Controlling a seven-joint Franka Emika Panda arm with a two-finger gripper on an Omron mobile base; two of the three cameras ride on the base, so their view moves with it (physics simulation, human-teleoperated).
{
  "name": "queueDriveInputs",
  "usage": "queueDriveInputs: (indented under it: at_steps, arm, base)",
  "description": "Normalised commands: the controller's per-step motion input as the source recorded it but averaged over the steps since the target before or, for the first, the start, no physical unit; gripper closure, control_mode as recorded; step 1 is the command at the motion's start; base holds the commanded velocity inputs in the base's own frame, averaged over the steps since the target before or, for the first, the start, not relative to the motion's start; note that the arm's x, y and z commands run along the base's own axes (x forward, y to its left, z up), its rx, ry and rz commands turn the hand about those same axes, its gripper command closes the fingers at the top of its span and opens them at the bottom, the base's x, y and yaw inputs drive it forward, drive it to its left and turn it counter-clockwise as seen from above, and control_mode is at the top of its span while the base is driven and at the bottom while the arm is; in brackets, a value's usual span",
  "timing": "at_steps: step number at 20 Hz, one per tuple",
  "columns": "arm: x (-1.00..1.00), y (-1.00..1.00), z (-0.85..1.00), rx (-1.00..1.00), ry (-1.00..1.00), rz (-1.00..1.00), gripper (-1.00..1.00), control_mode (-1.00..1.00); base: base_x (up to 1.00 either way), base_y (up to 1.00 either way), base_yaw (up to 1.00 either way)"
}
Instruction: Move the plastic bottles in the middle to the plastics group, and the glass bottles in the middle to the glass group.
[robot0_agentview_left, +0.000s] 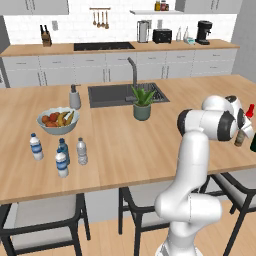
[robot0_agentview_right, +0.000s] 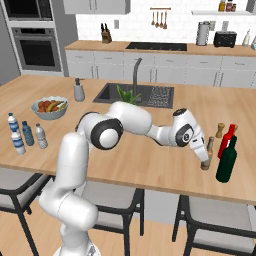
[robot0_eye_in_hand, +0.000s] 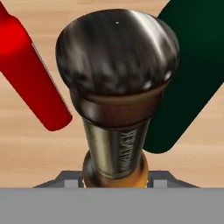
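Observation:
My gripper (robot0_agentview_right: 203, 152) (robot0_eye_in_hand: 113, 177) is shut on the glass bottle (robot0_eye_in_hand: 116, 100) (robot0_agentview_right: 204, 163) (robot0_agentview_left: 240, 138), a slim brown one with a dark cap and a pale label. It hangs upright near the counter's right front, its base at or just above the wood. The glass group stands right beside it: the red bottle (robot0_agentview_right: 228, 136) (robot0_eye_in_hand: 30, 83) and the dark green bottle (robot0_agentview_right: 227, 163) (robot0_eye_in_hand: 188, 78). Far left on the counter stand a greyish plastic bottle (robot0_agentview_left: 81, 151), two blue-label bottles (robot0_agentview_left: 36, 146) (robot0_agentview_left: 61, 164) and a blue-tinted one (robot0_agentview_left: 63, 148).
Two small wooden shakers (robot0_agentview_right: 220, 130) (robot0_agentview_right: 210, 145) stand just behind the held bottle. A fruit bowl (robot0_agentview_left: 45, 129), a soap dispenser (robot0_agentview_left: 74, 97), the sink (robot0_agentview_left: 107, 95) and a potted plant (robot0_agentview_left: 142, 104) sit further back. Stools (robot0_agentview_left: 45, 215) line the counter's near edge.

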Motion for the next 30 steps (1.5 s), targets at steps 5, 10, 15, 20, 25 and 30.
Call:
queueDriveInputs:
  at_steps: [5,10,15,20,25,30]
  arm:
    - [0.00,0.00,0.00,0.00,0.00,0.00,-1.00,-1.00]
    - [0.00,0.00,0.00,0.00,0.00,0.00,-1.00,-1.00]
    - [0.00,0.00,0.03,-0.02,0.00,0.00,-1.00,-1.00]
    - [-0.18,0.21,0.30,-0.09,0.00,0.00,-1.00,-1.00]
    - [-0.28,0.48,0.34,-0.14,0.00,0.00,-1.00,-1.00]
    - [-0.58,0.59,0.29,-0.11,0.00,0.00,-1.00,-1.00]
  base:
    - [0.00,0.00,0.00]
    - [0.00,0.00,0.00]
    - [0.00,0.00,0.00]
    - [0.00,0.00,0.00]
    - [0.00,0.00,0.00]
    - [0.00,0.00,0.00]
